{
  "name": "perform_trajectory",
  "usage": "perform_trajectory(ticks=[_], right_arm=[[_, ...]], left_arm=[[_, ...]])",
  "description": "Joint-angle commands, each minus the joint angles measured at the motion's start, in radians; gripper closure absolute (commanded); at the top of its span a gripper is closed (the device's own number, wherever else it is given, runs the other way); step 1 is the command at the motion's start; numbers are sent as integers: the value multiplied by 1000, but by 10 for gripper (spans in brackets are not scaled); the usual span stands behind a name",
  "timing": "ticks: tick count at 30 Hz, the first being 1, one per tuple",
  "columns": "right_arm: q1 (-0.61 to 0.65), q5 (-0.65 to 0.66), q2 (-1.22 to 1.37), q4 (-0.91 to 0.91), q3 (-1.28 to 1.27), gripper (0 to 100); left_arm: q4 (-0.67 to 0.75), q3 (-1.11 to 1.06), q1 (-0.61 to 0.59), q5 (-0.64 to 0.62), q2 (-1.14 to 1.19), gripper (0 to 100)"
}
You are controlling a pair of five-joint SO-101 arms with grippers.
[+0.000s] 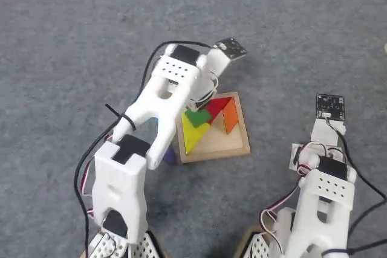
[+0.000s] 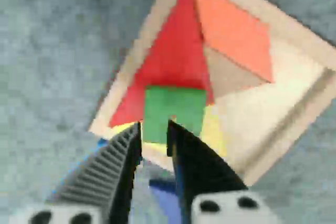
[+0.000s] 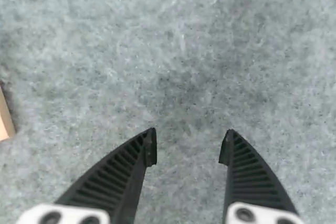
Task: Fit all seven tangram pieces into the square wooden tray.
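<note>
**Over the tray's corner, left arm on the green square**

Above the wooden tray (image 1: 217,154) hangs the left gripper (image 2: 155,128), its ribbed black jaws pointing straight at the green square (image 2: 175,107). The tips sit at that square's near edge, and I cannot tell whether the jaws grip it. The green square lies flat and matte, overlapping the red triangle (image 2: 176,59) and a sliver of the yellow triangle (image 1: 192,134). The red one is big and smooth, with its long edge along the tray's pale rim. An orange piece (image 2: 233,32), slanted and four-sided, lies snug beside it. The remaining tray floor shows as bare light wood with a raised border. A blue piece (image 1: 170,156) lies outside on the table (image 1: 72,58), just beside the tray's edge and under the left arm. The table wears a grey, fuzzy, felt-like covering.

Well apart from the tray, the right gripper (image 3: 187,148) hangs over that grey nap. Its jaws are spread wide with nothing between them. The inner faces are ridged black plastic and the arm bodies are white plastic.
</note>
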State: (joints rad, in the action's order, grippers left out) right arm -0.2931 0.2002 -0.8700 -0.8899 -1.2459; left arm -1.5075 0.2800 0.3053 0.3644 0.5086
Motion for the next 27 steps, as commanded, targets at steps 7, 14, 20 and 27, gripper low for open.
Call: perform_trajectory(ticks=[7,14,20,27], right_arm=[[8,-11,-4,-2,52,786],[8,-11,-4,-4,52,786],[8,-11,-4,1,52,786],[8,-11,-4,-1,52,786]], left_arm=[[106,35,-63,9,5,916],[141,42,-68,12,127,916],[87,45,-49,6,107,916],[31,44,-40,3,58,916]])
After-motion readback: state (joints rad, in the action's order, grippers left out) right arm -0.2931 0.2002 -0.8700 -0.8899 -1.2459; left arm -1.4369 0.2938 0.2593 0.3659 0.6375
